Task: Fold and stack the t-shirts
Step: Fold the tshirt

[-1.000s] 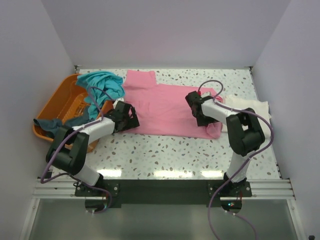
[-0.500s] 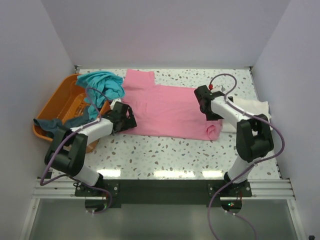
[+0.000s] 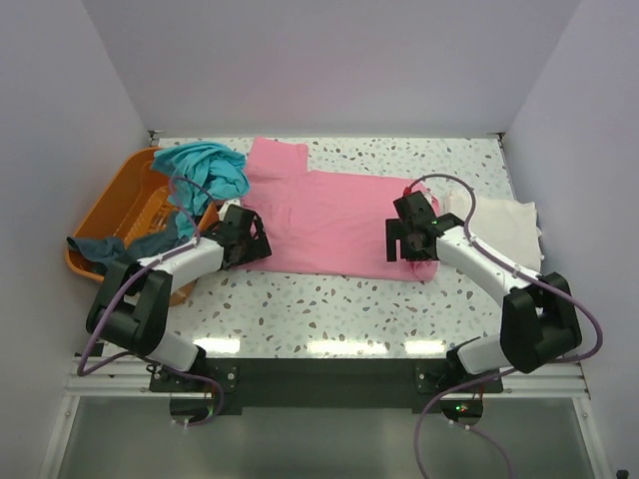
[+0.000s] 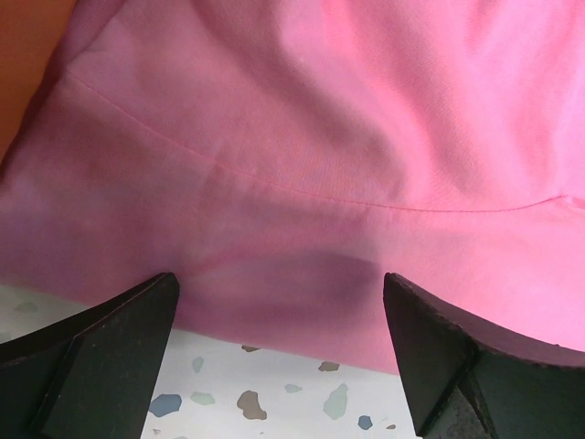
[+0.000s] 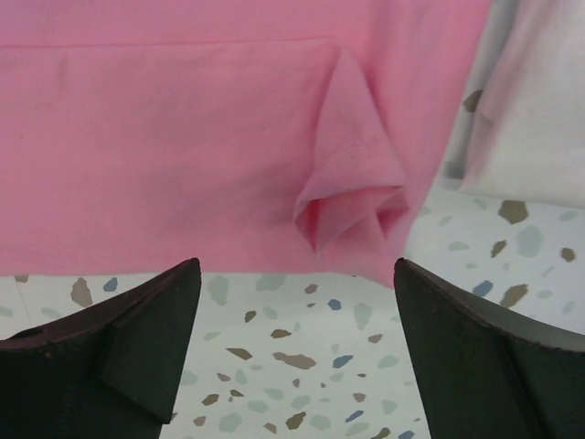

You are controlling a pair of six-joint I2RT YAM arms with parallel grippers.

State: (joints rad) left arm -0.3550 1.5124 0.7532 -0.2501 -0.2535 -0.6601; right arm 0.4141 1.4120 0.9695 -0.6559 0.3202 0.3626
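Note:
The pink t-shirt (image 3: 319, 215) lies spread flat across the middle of the table. My left gripper (image 3: 245, 238) is open and empty at the shirt's near left hem; in the left wrist view the hem (image 4: 302, 302) lies between the spread fingers (image 4: 110, 352). My right gripper (image 3: 407, 242) is open and empty at the shirt's near right corner, where a small bunched fold (image 5: 352, 201) sits just ahead of its fingers (image 5: 137, 338). The cream-white t-shirt (image 3: 504, 220) lies folded at the right. The teal t-shirt (image 3: 208, 172) hangs over the basket rim. The dark slate-blue t-shirt (image 3: 100, 247) lies in the basket.
The orange plastic basket (image 3: 125, 195) stands at the left edge against the wall. White walls close in the table at back, left and right. Speckled tabletop (image 3: 329, 304) shows between the pink shirt and the arm bases.
My right gripper has swung from the pink shirt's right edge toward the near hem at the bunched corner, its arm stretching out. My left gripper has hardly moved.

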